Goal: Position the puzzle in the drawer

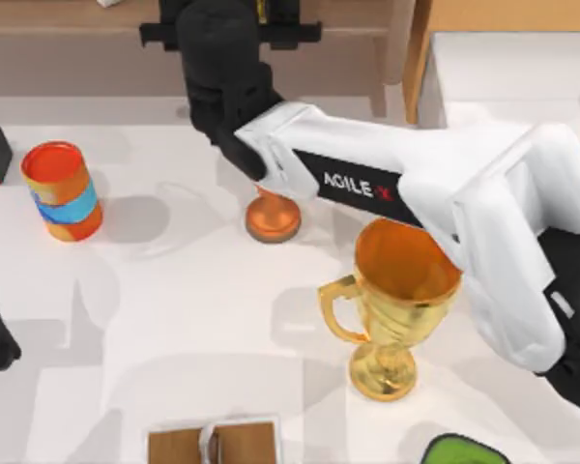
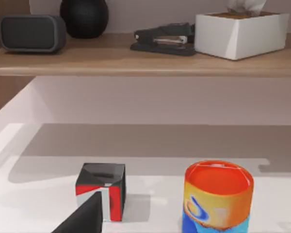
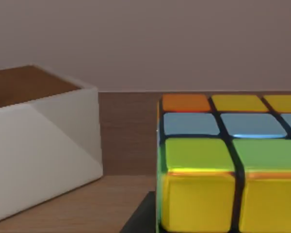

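The right arm (image 1: pixel 416 184) is stretching across the middle of the table, from the right edge toward the back shelf (image 1: pixel 77 19), blocking passage over the centre. Under it, a gold trophy (image 1: pixel 391 309) is standing tall, and a small orange trophy (image 1: pixel 274 217) is sitting just beside the arm's dark wrist. A striped can (image 1: pixel 63 190) is occupying the left side, with a red and black box (image 2: pixel 102 196) near it. Bare tabletop (image 1: pixel 174 329) is lying open between the can and the gold trophy. The drawer (image 1: pixel 503 72) is gaping open at the back right corner.

Puzzle (image 3: pixel 223 165) cropped; drawer (image 1: pixel 507 68) edge-cut.
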